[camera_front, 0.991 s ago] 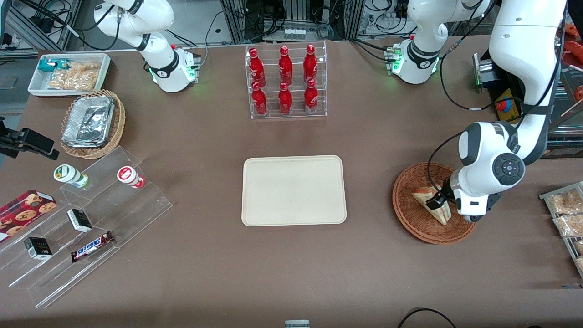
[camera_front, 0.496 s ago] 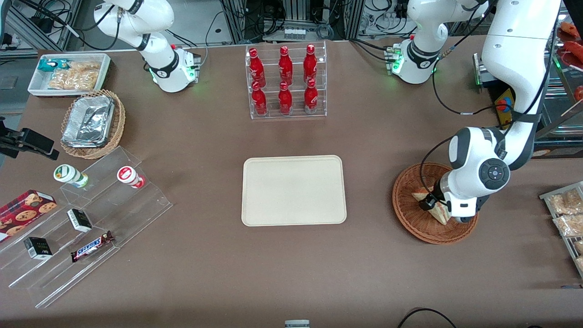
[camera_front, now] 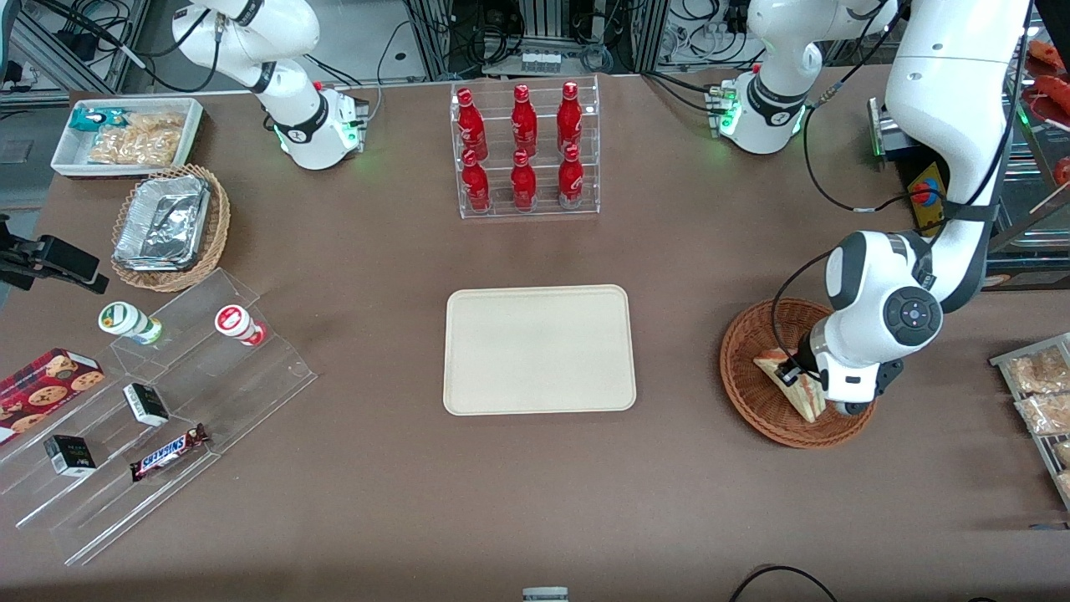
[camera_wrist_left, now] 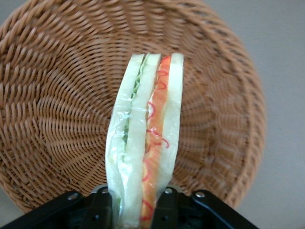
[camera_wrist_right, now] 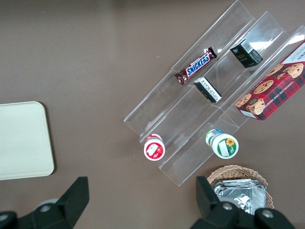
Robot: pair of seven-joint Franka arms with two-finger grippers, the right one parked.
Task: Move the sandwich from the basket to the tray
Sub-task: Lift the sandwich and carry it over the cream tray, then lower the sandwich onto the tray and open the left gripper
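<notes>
At the parked arm's end of the brown tabletop (camera_front: 376, 276) sits a white rectangular bin of snack packets (camera_front: 127, 134), and nearer the front camera than it a light tan wicker basket holding crumpled foil containers (camera_front: 170, 226). Nearer still is a clear stepped acrylic display stand (camera_front: 167, 401); on it are two round-lidded cups, one green-topped (camera_front: 129, 322) and one red-topped (camera_front: 238, 324), a red box of chocolate-chip cookies (camera_front: 42, 386), two small dark cartons and a Snickers bar (camera_front: 170, 452).

Midway along the tabletop, a clear acrylic rack of six red bottles (camera_front: 525, 149) stands upright, and nearer the front camera lies the flat rectangular cream-beige tray (camera_front: 538, 349) with rounded corners; nothing rests on it.

Toward the working arm's end is the round reddish-brown woven wicker basket (camera_front: 748, 376). The black two-finger pincer (camera_wrist_left: 136, 210) is down inside it, its fingers (camera_wrist_left: 102, 207) clamped on either side of the triangular sandwich (camera_wrist_left: 145, 143) of pale bread wrapped in clear film, with green filling along one layer and red along the other. In the wrist view the sandwich stands on edge against the basket's weave. From the front, the sandwich (camera_front: 790, 383) shows over the basket's interior, partly covered by the white wrist.
</notes>
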